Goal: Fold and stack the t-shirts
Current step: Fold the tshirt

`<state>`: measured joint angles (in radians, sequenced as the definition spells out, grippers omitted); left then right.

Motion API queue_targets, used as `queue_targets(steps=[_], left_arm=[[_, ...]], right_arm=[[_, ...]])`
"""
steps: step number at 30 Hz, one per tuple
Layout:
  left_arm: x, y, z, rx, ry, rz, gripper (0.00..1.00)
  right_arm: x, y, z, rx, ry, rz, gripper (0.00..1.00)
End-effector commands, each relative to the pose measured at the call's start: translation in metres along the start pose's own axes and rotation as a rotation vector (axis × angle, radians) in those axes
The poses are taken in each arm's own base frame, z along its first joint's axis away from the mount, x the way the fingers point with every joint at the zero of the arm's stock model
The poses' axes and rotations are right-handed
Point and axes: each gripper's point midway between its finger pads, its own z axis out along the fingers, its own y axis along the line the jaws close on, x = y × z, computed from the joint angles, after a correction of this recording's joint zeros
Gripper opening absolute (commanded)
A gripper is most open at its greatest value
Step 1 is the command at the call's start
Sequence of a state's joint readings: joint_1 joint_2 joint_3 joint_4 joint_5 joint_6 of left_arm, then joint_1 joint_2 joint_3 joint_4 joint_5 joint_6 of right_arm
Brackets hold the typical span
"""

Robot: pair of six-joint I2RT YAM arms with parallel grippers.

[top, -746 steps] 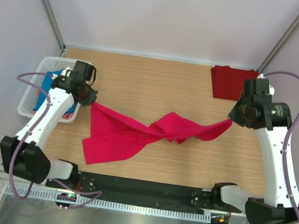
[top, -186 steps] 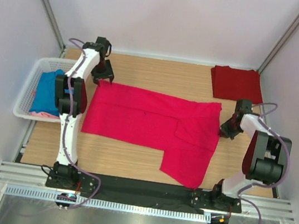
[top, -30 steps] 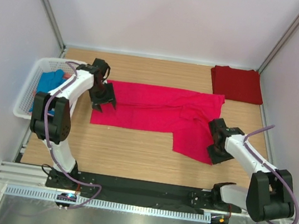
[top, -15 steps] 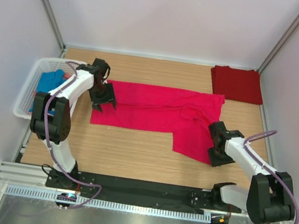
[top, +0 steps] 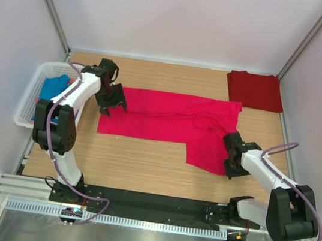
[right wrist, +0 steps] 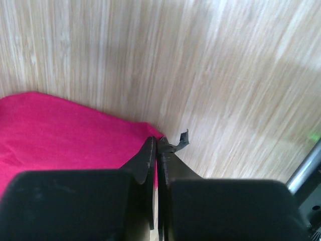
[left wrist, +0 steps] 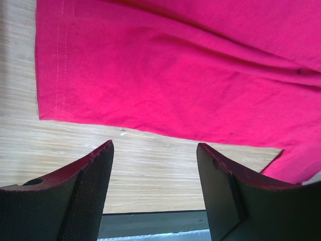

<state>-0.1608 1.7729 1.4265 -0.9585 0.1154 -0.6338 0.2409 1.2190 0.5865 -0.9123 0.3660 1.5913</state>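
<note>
The bright pinkish-red t-shirt (top: 161,117) lies spread flat in the middle of the table (top: 143,160). My right gripper (right wrist: 156,143) is pinched on its near right corner, I judge to carry that corner over for a fold. My left gripper (left wrist: 155,148) hangs wide apart above the left hem, holding nothing.

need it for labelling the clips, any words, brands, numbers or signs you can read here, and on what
None: no text can be read in any view.
The bright red t-shirt, the dark red t-shirt and the white basket show no print, tag or label.
The arms show no marking large enough to read.
</note>
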Motion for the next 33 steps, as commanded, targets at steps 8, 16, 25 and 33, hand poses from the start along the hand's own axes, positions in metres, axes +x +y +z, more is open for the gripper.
queue_targets(steps=[8,16,25,33], left_arm=[[-0.019,-0.002,-0.038,0.031,-0.06,-0.225,0.68],[0.004,0.024,-0.03,-0.087,-0.029,-0.389,0.64],[0.046,0.039,-0.013,-0.149,0.062,-0.618,0.62],[0.045,0.069,-0.016,-0.132,-0.179,-0.924,0.5]], right_arm=[[-0.034,-0.019,-0.046,-0.021,-0.085,-0.088,0.01],[-0.021,-0.027,-0.056,-0.063,0.003,-0.146,0.01],[-0.019,-0.018,-0.072,-0.129,0.037,-0.198,0.01],[-0.013,-0.014,-0.075,-0.181,0.07,-0.219,0.01]])
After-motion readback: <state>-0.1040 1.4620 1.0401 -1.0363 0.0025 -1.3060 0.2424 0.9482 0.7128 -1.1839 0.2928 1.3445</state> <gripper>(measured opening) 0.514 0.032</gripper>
